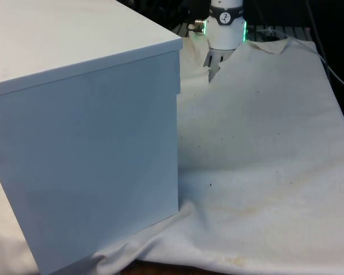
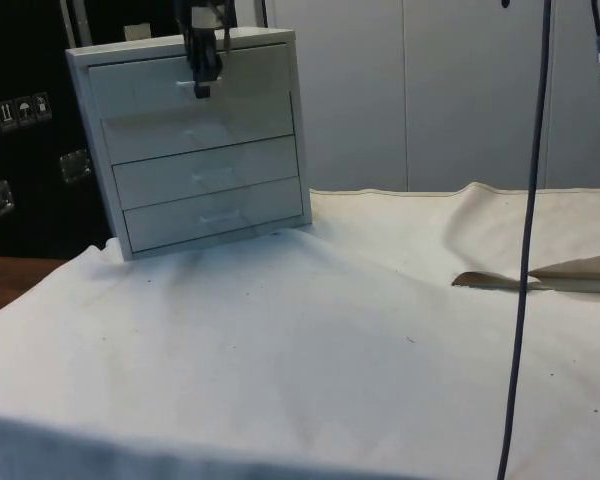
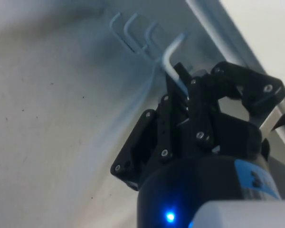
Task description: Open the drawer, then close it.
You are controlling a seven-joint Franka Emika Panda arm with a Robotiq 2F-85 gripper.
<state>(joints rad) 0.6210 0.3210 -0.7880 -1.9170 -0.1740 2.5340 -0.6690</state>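
White chest of drawers (image 2: 200,140) with white drawer fronts and white handles (image 3: 173,59), black gripper (image 2: 202,85) with silver screws, off-white cloth (image 1: 264,160) with small dark specks, black cable (image 2: 525,260), dark cabinets (image 2: 20,120)

The chest of drawers (image 1: 86,143) stands on the cloth (image 1: 264,172) at the front view's left.
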